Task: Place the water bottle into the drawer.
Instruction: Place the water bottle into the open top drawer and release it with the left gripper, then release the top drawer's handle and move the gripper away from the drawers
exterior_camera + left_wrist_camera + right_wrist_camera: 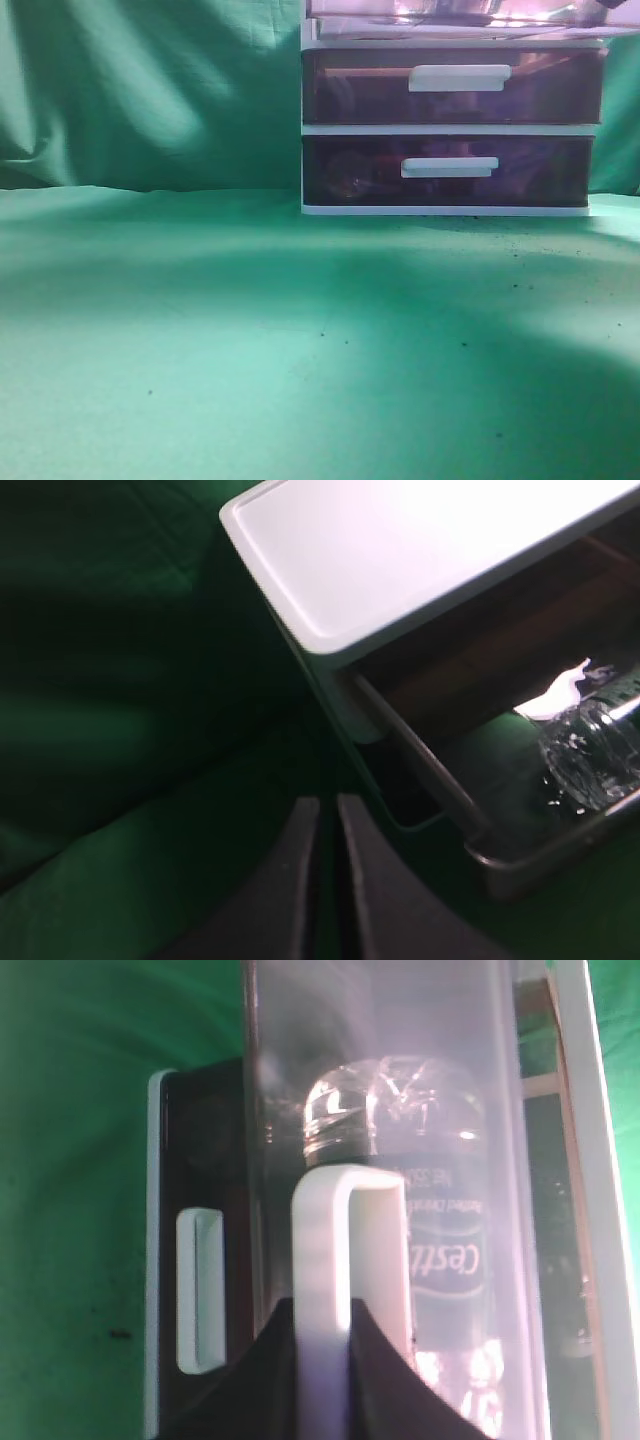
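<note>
A: What is the unit made of?

B: A glossy white plastic frame (450,129) with rounded corners, holding wide fronts of translucent dark purple plastic. In the exterior view the two lower drawers (452,170) sit flush, each with a smooth white bar handle. The tabletop (250,340) under it is draped in matte green cloth, softly creased and dotted with dark specks.

A: And the drawer for the task?

B: The top drawer (520,855) stands pulled out from under the flat white lid (400,550); the left wrist view shows its thin dark rim and shadowed inside.

A: Where is the water bottle?

B: Lying on its side inside that drawer. The water bottle (420,1220) is clear, crinkled plastic with a dark label bearing pale lettering; in the left wrist view its glittering ribbed end (590,755) rests by the drawer's front wall.

A: The grippers?

B: The right gripper (325,1335) has its dark, wedge-shaped fingers (385,1380) clamped around the drawer's white bar handle (335,1230), a flat, rounded loop. The left gripper (328,880) is pressed closed on nothing, its slim black fingers (290,880) nearly meeting, above the green cloth just beside the unit.
</note>
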Tool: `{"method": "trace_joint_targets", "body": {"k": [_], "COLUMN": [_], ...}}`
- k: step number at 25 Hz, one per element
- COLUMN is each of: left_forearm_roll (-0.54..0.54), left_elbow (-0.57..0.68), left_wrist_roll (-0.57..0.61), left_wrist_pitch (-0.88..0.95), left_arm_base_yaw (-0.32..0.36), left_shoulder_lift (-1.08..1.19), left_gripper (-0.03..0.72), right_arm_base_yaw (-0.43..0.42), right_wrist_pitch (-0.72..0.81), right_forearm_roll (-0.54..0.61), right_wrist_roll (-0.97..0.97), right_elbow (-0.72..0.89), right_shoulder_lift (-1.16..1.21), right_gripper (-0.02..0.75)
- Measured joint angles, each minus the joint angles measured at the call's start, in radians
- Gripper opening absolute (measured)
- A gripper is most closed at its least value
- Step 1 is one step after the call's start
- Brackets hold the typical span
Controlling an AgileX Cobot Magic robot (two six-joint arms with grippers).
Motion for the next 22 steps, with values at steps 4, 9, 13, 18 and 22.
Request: {"method": "trace_joint_targets", "body": {"k": [4,9,13,18,22], "left_forearm_roll": [-0.041,-0.061,-0.104,-0.170,-0.237], "left_elbow": [0.059,0.268,0.499,0.773,0.924], "left_wrist_roll": [0.047,0.053,0.055,0.055,0.055], "left_wrist_pitch": [0.038,-0.005,-0.047,-0.130,-0.190], "left_arm_base_yaw": [0.000,0.000,0.000,0.000,0.000], "left_shoulder_lift": [-0.130,-0.331,-0.510,-0.714,-0.832], "left_gripper": [0.000,0.000,0.000,0.000,0.000], "right_arm_base_yaw": [0.000,0.003,0.003,0.003,0.003], "right_wrist_pitch": [0.004,0.025,0.050,0.071,0.078], "right_forearm_roll": [0.042,0.061,0.066,0.066,0.066], "right_wrist_roll": [-0.099,-0.111,-0.113,-0.117,-0.121], "right_elbow": [-0.010,-0.115,-0.236,-0.371,-0.443], "right_shoulder_lift": [0.002,0.076,0.159,0.257,0.314], "right_gripper": [0.081,0.081,0.081,0.081,0.081]}}
